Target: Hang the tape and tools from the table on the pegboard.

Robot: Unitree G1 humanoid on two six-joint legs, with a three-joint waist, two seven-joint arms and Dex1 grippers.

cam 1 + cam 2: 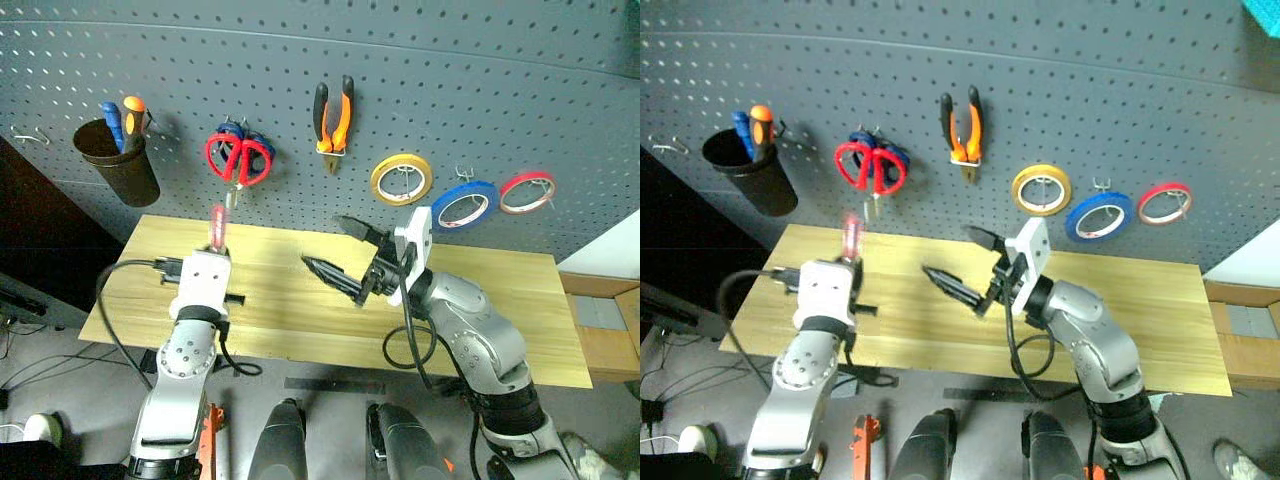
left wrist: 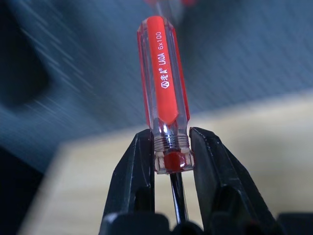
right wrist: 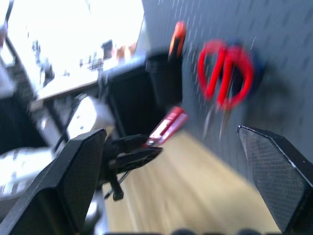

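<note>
Screwdriver point(image 2: 165, 93) clamped at handle base in left fingers point(image 2: 133, 171), handle upward toward pegboard point(image 1: 420, 80); right fingers point(image 1: 345, 252) apart, empty.

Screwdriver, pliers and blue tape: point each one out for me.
screwdriver point(image 2: 164, 88): left wrist view, on its red handle.
pliers point(image 1: 335, 118): left eye view, on the orange-and-black handles.
blue tape point(image 1: 464, 206): left eye view, on the roll's blue ring.

I see the table point(image 1: 520, 330), a long top of light yellowish wood with visible grain, standing against the foot of the pegboard point(image 1: 450, 90), and I can make out nothing lying on its surface.
</note>
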